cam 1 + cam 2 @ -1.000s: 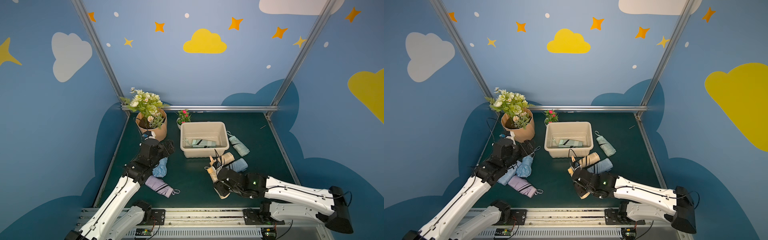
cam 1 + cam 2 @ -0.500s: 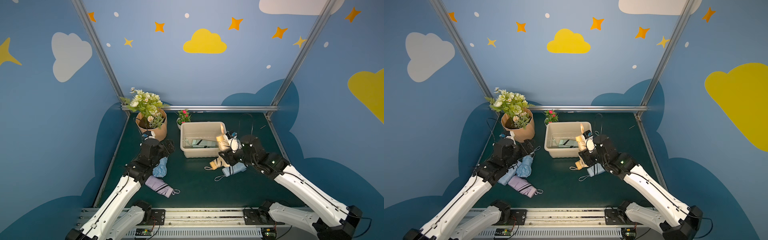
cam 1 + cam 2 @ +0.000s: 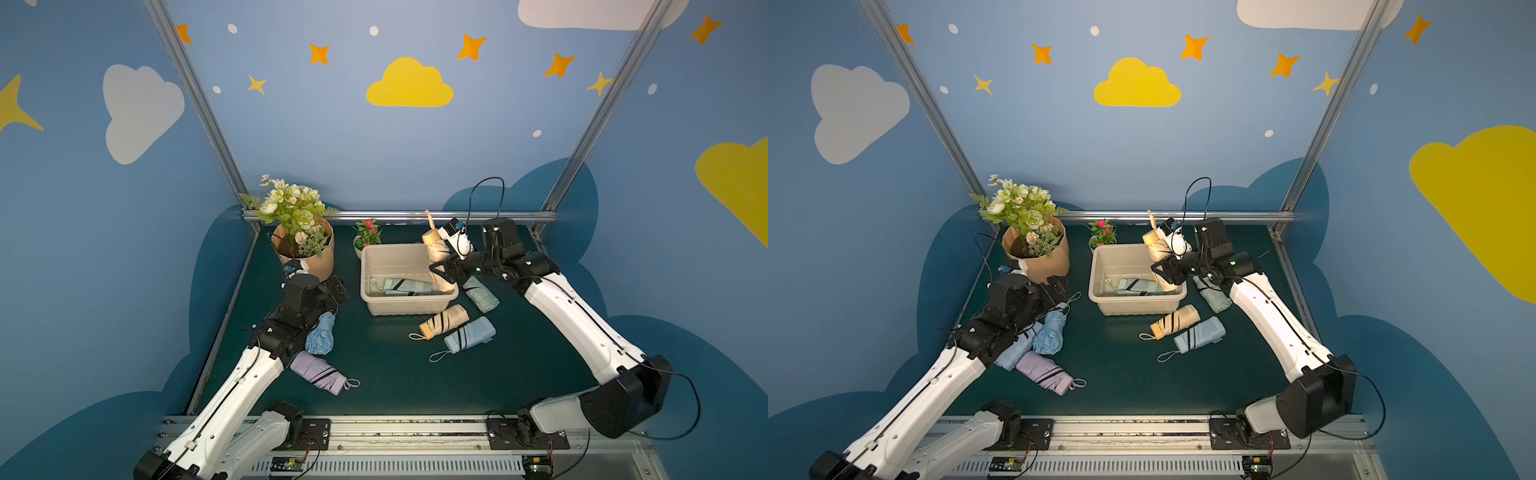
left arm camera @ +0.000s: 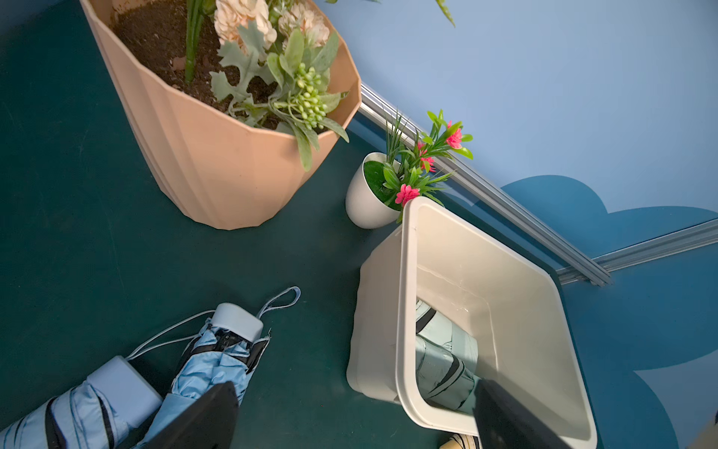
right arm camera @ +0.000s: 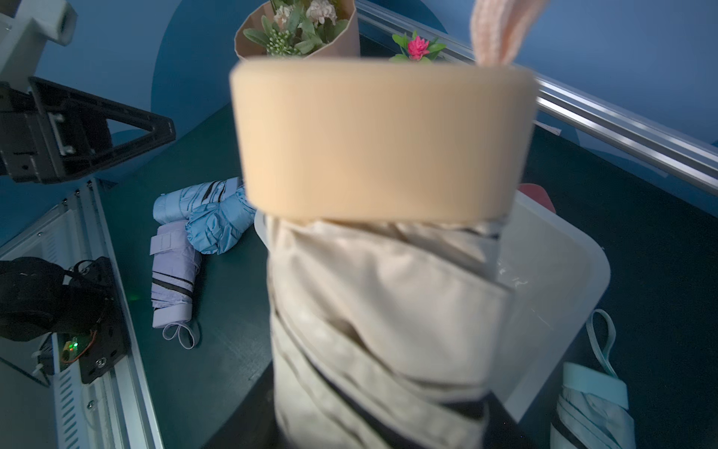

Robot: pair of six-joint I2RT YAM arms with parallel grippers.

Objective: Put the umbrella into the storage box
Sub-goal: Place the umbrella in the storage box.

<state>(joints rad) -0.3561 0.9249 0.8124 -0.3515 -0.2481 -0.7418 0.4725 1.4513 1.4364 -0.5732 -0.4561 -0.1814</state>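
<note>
Nearest the rail, short of the left fingers, we see the lilac umbrella [image 3: 1044, 376] on the green mat [image 3: 1121, 374]. Further in, the ruffled blue umbrella [image 3: 1050, 332] lies right under those fingers. The pale blue umbrella [image 3: 1017, 349] touches it and sits partly under the left arm.

left gripper [image 4: 353, 385]: fingers spread wide and holding nothing. In the wrist view one finger is over the ruffled blue umbrella and the other over the storage box [image 3: 407, 305] rim.

Right side, short of the right fingers: the tan striped umbrella [image 3: 444, 322] and light blue umbrella [image 3: 471, 334] lie side by side, touching. The mint umbrella [image 3: 482, 295] is just beside the box's right wall, under the right wrist.

right gripper [image 3: 442, 270]: fingers clenched on the beige umbrella [image 3: 434, 249]. It stands near upright with cap and strap on top and its lower end inside the box's right end. We can't tell whether it touches the bottom.

The two boxed mint umbrellas lie flat in the box, beside the right fingers.

Our count:
- Umbrellas: nine (one gripped, two boxed, six on the mat).
- Boxes: one.
- Pots: two, both beyond the left fingers. They are the ribbed tan flower pot [image 3: 307, 262] and the small white pot [image 3: 358, 251] with pink flowers, by the box's far corner.
</note>
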